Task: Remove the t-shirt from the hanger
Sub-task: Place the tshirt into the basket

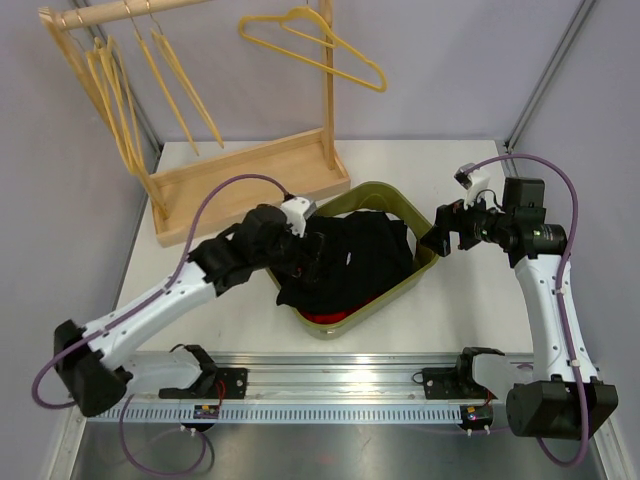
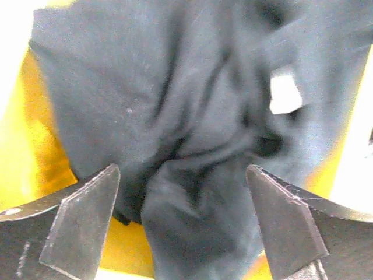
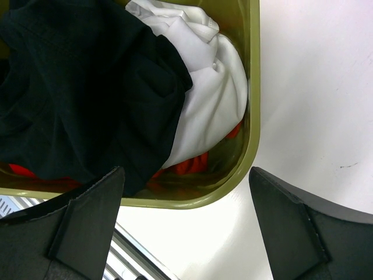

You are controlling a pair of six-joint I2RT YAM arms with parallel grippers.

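Top external: t-shirt [image 1: 355,262] in olive bin [image 1: 340,327]

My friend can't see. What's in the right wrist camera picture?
A green bin holds a black shirt lying partly over a white cloth, with red cloth beneath. The right gripper hangs open above the bin's corner, white table beside it.

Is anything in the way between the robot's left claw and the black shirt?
No, nothing visible is. The left gripper hangs open right over the black t-shirt, which lies crumpled in the green bin. Only its dark folds show between the fingers. No hanger shows in the shirt from here.
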